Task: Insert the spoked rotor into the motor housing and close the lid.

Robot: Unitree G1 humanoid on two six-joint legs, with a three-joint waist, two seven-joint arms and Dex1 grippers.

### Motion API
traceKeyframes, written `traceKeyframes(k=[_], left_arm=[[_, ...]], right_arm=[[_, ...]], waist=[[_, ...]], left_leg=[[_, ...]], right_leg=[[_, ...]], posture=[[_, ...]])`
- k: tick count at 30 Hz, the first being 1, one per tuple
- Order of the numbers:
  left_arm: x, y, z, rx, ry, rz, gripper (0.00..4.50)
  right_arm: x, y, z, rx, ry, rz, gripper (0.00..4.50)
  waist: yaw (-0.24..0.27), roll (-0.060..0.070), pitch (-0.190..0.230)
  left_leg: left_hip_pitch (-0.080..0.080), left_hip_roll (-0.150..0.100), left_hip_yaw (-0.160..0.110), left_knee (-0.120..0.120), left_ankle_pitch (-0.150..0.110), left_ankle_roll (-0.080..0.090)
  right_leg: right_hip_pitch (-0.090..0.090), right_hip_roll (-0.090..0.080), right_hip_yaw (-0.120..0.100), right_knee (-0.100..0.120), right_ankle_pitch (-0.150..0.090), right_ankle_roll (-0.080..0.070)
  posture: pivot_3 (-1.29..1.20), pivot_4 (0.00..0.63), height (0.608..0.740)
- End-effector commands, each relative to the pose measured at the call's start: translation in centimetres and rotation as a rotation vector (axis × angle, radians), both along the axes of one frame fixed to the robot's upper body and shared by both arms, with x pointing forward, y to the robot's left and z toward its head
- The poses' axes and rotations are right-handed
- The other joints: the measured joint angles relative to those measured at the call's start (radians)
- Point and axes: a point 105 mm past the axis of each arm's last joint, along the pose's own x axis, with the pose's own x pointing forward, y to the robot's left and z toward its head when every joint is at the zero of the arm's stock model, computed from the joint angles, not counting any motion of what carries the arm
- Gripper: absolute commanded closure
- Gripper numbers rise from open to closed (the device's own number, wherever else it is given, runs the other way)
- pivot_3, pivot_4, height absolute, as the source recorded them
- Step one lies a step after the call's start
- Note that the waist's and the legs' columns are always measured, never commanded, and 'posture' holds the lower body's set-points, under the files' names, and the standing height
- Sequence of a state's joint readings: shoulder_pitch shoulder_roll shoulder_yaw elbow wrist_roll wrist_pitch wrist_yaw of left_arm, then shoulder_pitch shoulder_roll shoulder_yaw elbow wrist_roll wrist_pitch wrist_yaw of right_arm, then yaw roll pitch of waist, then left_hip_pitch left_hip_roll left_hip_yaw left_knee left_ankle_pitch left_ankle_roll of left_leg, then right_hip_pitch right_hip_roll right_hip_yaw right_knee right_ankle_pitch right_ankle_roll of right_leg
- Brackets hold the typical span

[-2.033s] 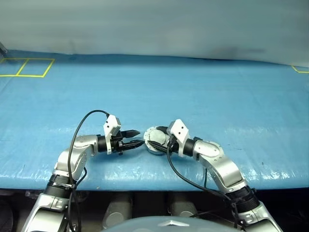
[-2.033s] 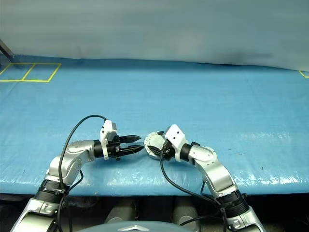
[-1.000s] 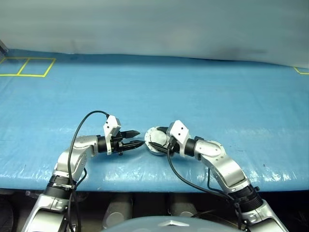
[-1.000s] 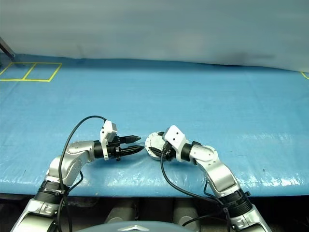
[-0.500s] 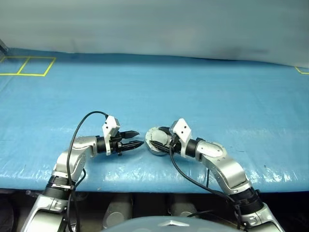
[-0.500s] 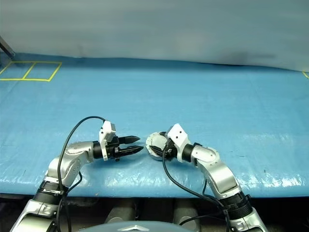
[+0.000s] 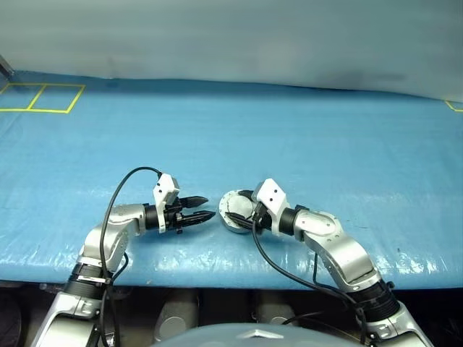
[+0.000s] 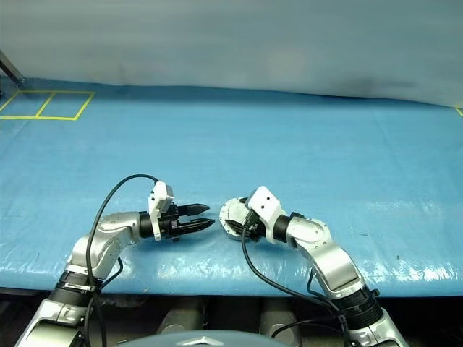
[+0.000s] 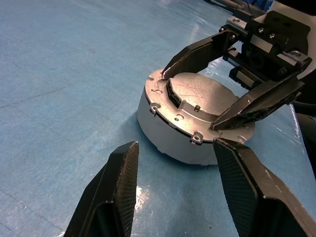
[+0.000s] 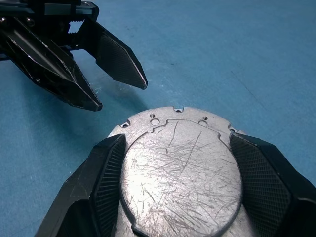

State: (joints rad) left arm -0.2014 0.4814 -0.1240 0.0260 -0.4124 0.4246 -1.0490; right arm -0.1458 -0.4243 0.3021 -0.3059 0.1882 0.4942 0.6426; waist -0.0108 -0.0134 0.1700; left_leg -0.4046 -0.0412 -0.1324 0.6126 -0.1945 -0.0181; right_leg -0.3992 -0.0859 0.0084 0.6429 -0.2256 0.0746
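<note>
The motor housing (image 9: 163, 133), a round light-grey cup, sits on the blue table near its front edge. The lid (image 10: 180, 173), a scratched grey disc, lies flat on top of it. My right gripper (image 7: 239, 211) reaches over it from the right, its two black fingers (image 9: 256, 101) pressed against either side of the lid's raised centre. My left gripper (image 7: 210, 207) hovers a short way to the left, pointing at the housing, open and empty. The spoked rotor is out of view.
The blue table cover (image 7: 304, 144) stretches wide behind and beside the housing. Yellow tape squares (image 7: 40, 99) mark its far left corner, a yellow mark (image 7: 454, 105) its far right. The table's front edge (image 7: 231, 269) runs just below both arms.
The right elbow has shifted slightly. Both grippers and the housing with its lid stay where they were.
</note>
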Motion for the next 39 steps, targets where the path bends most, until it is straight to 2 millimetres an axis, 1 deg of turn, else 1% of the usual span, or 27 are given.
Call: traceKeyframes(k=[1, 4, 7, 12, 24, 26, 28, 31, 36, 39], left_arm=[[-0.2, -0.2, 1.0, -0.014, -0.044, -0.018, 1.9], [-0.2, -0.2, 1.0, -0.012, -0.043, -0.018, 1.9], [-0.3, -0.2, 0.9, -0.011, -0.041, -0.019, 1.9], [-0.3, -0.3, 0.7, -0.008, -0.037, -0.021, 1.9], [-0.3, -0.3, 0.6, -0.002, -0.036, -0.013, 1.9], [-0.3, -0.3, 0.5, -0.001, -0.035, -0.012, 1.9], [-0.3, -0.2, 0.5, 0.0, -0.034, -0.01, 1.9], [-0.3, -0.2, 0.4, 0.001, -0.031, -0.007, 1.9], [-0.3, -0.3, 0.4, 0.001, -0.031, -0.006, 1.9], [-0.2, -0.3, 0.4, 0.001, -0.032, -0.005, 1.9]], right_arm=[[0.3, -0.7, 0.1, -0.032, -0.012, -0.021, 1.45], [0.3, -0.7, 0.4, -0.014, -0.008, -0.026, 1.45], [0.4, -0.5, 1.2, 0.049, -0.003, -0.033, 1.45], [0.3, -0.4, 1.6, 0.052, -0.006, -0.03, 1.45], [0.5, -0.9, -1.0, -0.073, 0.005, -0.054, 1.45], [0.5, -0.7, -0.8, -0.038, 0.015, -0.059, 1.45], [0.5, -0.3, -0.1, 0.027, 0.027, -0.056, 1.45], [0.4, 0.0, 0.2, 0.055, 0.036, -0.052, 1.45], [0.3, -0.2, -0.9, -0.006, 0.049, -0.057, 1.45], [0.0, -0.3, -1.2, -0.026, 0.054, -0.037, 1.45]], waist=[[0.0, 0.0, 0.0], [0.0, 0.0, 0.0], [0.0, 0.0, 0.0], [-0.001, 0.0, 0.0], [-0.002, 0.0, 0.0], [-0.003, 0.0, 0.0], [-0.003, 0.0, 0.0], [-0.006, 0.0, 0.0], [-0.008, 0.0, 0.0], [-0.008, 0.0, 0.0]], left_leg=[[0.0, 0.0, 0.0, 0.0, 0.0, 0.0], [0.0, 0.0, 0.0, 0.0, 0.0, 0.0], [0.0, 0.0, 0.0, 0.0, 0.0, 0.0], [-0.002, 0.0, 0.0, 0.0, 0.0, 0.0], [-0.005, 0.0, 0.0, 0.002, 0.0, 0.0], [-0.004, 0.0, 0.0, 0.002, 0.0, 0.0], [-0.004, 0.0, 0.0, 0.003, 0.0, 0.0], [-0.004, 0.0, 0.0, 0.003, 0.0, 0.0], [-0.004, 0.0, 0.0, 0.003, 0.0, 0.0], [-0.004, 0.0, 0.0, 0.003, 0.0, 0.0]], right_leg=[[0.0, 0.0, 0.0, 0.0, 0.0, 0.0], [0.0, 0.0, 0.0, 0.0, 0.0, 0.0], [0.0, 0.0, 0.0, 0.0, 0.0, 0.0], [-0.002, 0.0, 0.0, 0.0, 0.0, 0.0], [-0.004, 0.001, 0.0, 0.001, 0.001, 0.001], [-0.004, 0.001, 0.0, 0.001, 0.001, 0.001], [-0.004, 0.001, 0.0, 0.001, 0.001, 0.001], [-0.004, 0.001, 0.0, 0.001, 0.001, 0.001], [-0.004, 0.001, 0.0, 0.001, 0.002, 0.001], [-0.004, 0.001, 0.0, 0.001, 0.002, 0.002]], posture=[[0.0, 0.15, 0.74], [0.0, 0.15, 0.74], [0.0, 0.15, 0.74], [0.0, 0.15, 0.74], [0.0, 0.15, 0.74], [0.0, 0.15, 0.74], [0.0, 0.15, 0.74], [0.0, 0.15, 0.74], [0.0, 0.15, 0.74], [0.0, 0.15, 0.74]])
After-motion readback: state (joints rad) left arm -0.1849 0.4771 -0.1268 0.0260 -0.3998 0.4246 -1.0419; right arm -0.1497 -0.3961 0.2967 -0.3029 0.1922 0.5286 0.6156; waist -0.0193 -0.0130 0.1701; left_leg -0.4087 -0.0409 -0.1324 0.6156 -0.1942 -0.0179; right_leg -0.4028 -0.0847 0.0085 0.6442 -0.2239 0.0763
